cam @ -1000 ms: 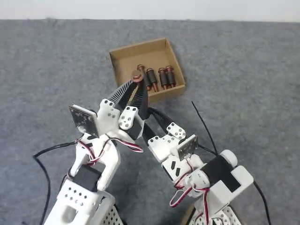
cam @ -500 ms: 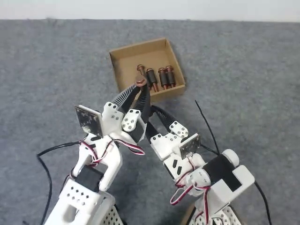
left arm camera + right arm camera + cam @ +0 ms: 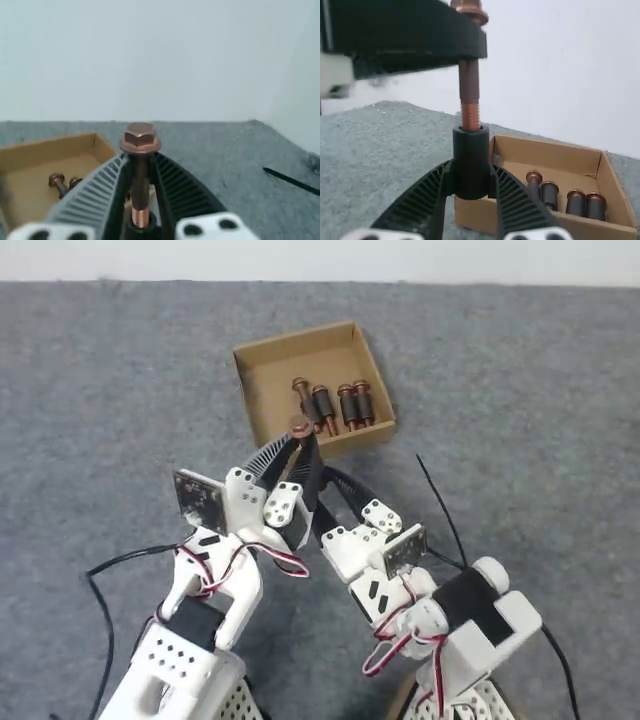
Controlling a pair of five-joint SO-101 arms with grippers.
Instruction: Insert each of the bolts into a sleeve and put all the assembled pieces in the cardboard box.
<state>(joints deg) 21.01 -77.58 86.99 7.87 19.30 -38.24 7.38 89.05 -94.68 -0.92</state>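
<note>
My left gripper (image 3: 139,172) is shut on a copper bolt (image 3: 139,165), held upright with its hex head (image 3: 298,425) on top. The bolt's threaded tip (image 3: 469,117) enters the top of a black sleeve (image 3: 470,162), which my right gripper (image 3: 470,182) is shut on from below. Both grippers meet just in front of the cardboard box (image 3: 262,360). Four assembled bolt-and-sleeve pieces (image 3: 340,405) lie side by side inside the box, seen also in the right wrist view (image 3: 565,200).
Grey carpet covers the table around the box. A black cable (image 3: 435,505) trails on the carpet right of the arms, and another cable (image 3: 100,585) loops at the left base. A pale wall runs along the far edge.
The left gripper has drawn back from over the box's front wall and lowered the bolt toward the sleeve held by the right gripper. The right arm has barely shifted.
</note>
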